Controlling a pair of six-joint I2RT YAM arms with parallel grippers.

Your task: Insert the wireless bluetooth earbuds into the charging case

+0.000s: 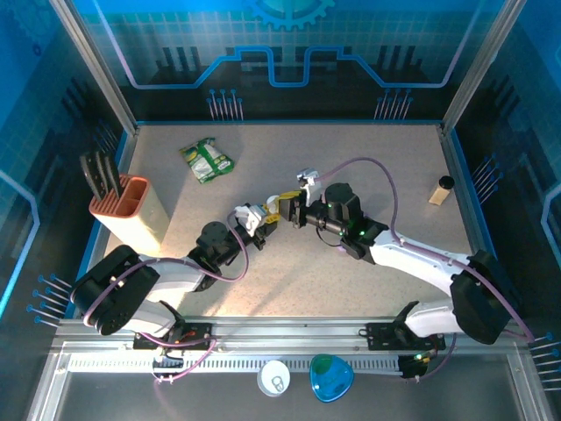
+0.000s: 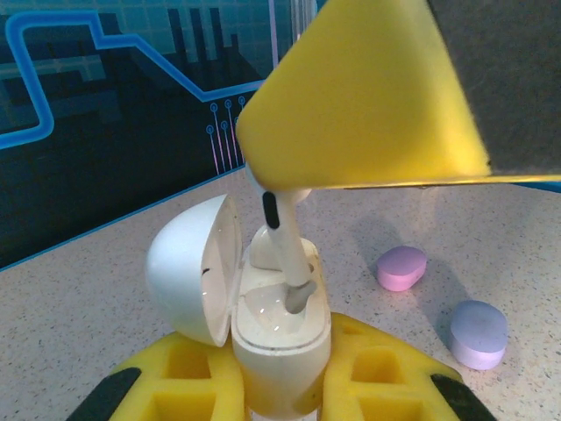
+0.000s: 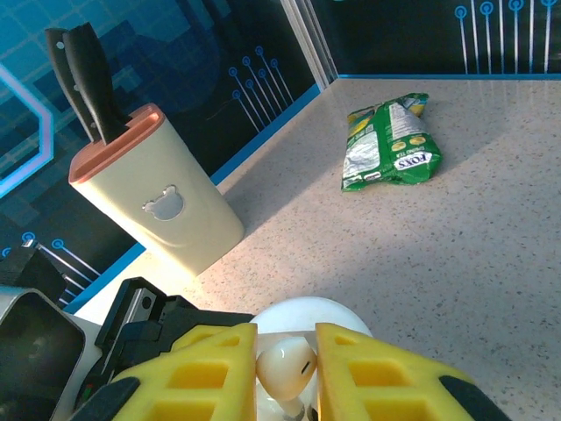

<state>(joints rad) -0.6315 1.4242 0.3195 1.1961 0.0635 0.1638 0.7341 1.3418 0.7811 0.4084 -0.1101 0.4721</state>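
My left gripper [image 2: 280, 353] is shut on a white charging case [image 2: 282, 338], holding it upright with its lid [image 2: 188, 263] swung open to the left. One white earbud [image 2: 260, 249] sits in the case's far slot. My right gripper [image 3: 287, 348] is shut on a second white earbud [image 3: 285, 364] from above; the stem of this earbud [image 2: 287, 250] reaches down into the near slot. The right gripper's yellow finger [image 2: 368, 96] hangs just over the case. In the top view the left gripper [image 1: 255, 219] and the right gripper [image 1: 286, 210] meet at mid-table.
A pink pebble-shaped case [image 2: 401, 267] and a lavender one [image 2: 479, 333] lie on the table to the right of the held case. A knife block [image 1: 131, 209] stands at the left, a green snack packet [image 1: 207, 160] at the back, a small capped bottle [image 1: 440, 189] far right.
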